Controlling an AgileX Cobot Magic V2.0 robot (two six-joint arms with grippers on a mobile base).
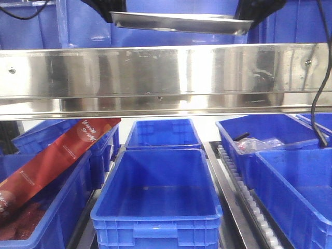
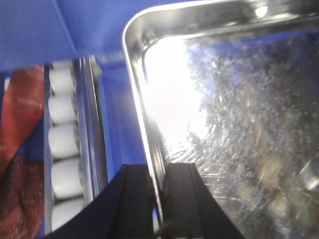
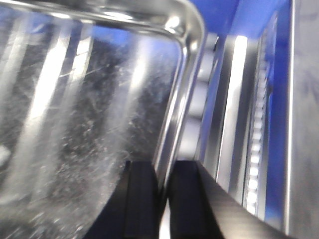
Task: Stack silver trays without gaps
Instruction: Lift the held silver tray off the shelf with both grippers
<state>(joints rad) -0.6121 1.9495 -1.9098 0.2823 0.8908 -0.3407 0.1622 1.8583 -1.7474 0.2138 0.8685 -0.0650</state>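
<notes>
the silver tray (image 1: pixel 181 22) is up in the air, held between the two sets of fingers, one set at each short end. the left fingers (image 2: pixel 142 184) are clenched on the thin rim at the tray's left end, with one finger inside the tray and one outside. the right fingers (image 3: pixel 144 181) pinch the rim at the other end in the same way. the tray lies almost flat, with the end at the right fingers a little lower. its inside is shiny and full of small scratches. just below the fingers runs a long steel rail (image 1: pixel 166 78) with small screws in it. well below the fingers, about halfway between the two sets, stands a deep blue crate (image 1: pixel 161 207), and a second crate (image 1: pixel 163 134) stands right behind it. lower down on the left fingers' side, a red packet (image 1: pixel 57 155) leans out of another crate. just past the left fingers, on the outer side of the tray, is a row of white rollers (image 2: pixel 62 139). a black cable (image 1: pixel 320 98) hangs down below the right fingers.
</notes>
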